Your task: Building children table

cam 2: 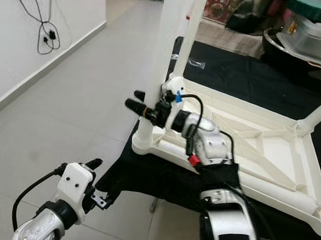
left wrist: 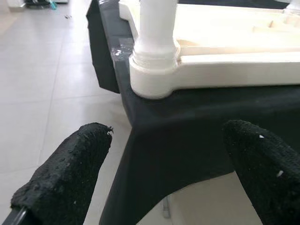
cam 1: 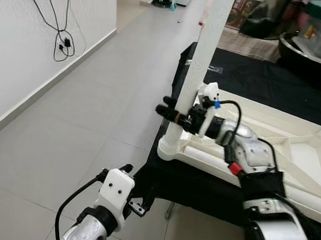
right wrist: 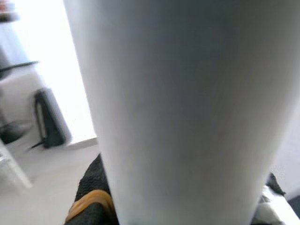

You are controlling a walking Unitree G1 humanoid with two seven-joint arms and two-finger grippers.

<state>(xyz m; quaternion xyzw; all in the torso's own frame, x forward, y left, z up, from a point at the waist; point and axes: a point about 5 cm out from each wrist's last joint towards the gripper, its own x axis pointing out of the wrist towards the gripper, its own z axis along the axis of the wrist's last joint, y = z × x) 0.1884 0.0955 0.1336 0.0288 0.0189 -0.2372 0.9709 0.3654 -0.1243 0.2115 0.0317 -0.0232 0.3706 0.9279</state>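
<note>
The leg [cam 1: 198, 73], upright in the corner socket of the upturned tabletop [cam 2: 266, 152], is clasped low by the right gripper [cam 1: 174, 114], and being judged light, stiff and smooth, is best held near its base; the left gripper [left wrist: 159, 173] hangs spread below.

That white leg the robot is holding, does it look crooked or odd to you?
No. The leg stands in the corner socket of the upturned table top and rises straight. The right tool is clamped on it low down.
</note>
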